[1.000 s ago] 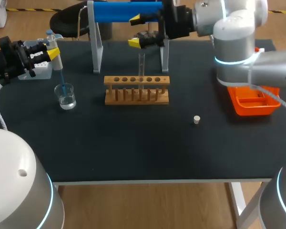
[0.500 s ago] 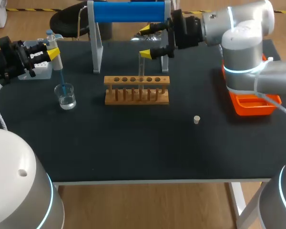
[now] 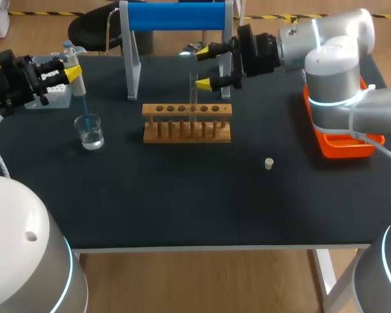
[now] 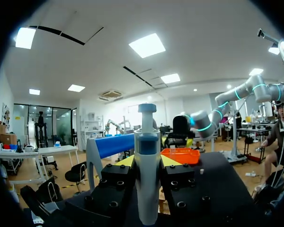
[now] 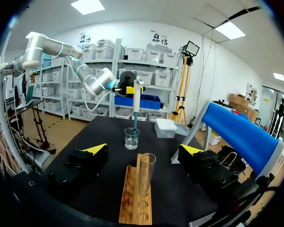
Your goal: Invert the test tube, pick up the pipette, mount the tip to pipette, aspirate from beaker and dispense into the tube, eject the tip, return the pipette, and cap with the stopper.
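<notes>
Right pincer (image 5: 143, 149) gapes, test tube (image 5: 146, 177) just ahead; left pincer (image 4: 146, 161) clenches pipette (image 4: 146, 139)

Left gripper (image 3: 72, 68) clamped tight, pointing inward; right gripper (image 3: 204, 68) spread wide.

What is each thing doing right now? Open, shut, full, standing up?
Tube: upright in rack, uncapped.
Beaker: upright, holds liquid.
Pipette: gripped, dipped in beaker.
Stopper: loose on table.
Left gripper: shut on pipette.
Right gripper: open, holding nothing.
</notes>
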`<state>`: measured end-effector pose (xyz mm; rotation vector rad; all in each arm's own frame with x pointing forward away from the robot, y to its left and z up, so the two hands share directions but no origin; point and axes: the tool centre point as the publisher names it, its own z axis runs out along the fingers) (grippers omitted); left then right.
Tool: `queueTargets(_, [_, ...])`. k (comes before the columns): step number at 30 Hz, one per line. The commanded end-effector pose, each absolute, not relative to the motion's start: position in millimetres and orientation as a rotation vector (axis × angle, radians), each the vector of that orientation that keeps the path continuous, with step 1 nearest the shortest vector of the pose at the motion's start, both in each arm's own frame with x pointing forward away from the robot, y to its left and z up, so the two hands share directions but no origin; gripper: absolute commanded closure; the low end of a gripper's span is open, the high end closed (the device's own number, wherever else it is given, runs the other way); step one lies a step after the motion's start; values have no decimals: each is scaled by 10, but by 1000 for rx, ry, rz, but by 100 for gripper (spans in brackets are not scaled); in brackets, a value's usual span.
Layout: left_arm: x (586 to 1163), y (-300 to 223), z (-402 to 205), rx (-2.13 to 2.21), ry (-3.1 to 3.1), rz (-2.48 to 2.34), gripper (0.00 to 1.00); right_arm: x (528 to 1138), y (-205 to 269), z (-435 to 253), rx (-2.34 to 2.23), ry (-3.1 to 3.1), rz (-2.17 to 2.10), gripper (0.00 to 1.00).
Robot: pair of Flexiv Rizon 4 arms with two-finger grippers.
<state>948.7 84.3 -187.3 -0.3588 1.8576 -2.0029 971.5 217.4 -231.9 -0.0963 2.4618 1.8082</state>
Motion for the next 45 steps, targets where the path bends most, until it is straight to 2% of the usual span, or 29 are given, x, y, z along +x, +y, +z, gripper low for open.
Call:
queueTargets(1, [9492, 854, -1869, -355, 1860, -2006, 100, 9763, 2179, -2398, -119, 2487, 1814, 0])
queueTargets(45, [9492, 854, -1869, -355, 1860, -2006, 100, 9923, 2431, -3001, -35, 2604, 1674, 0])
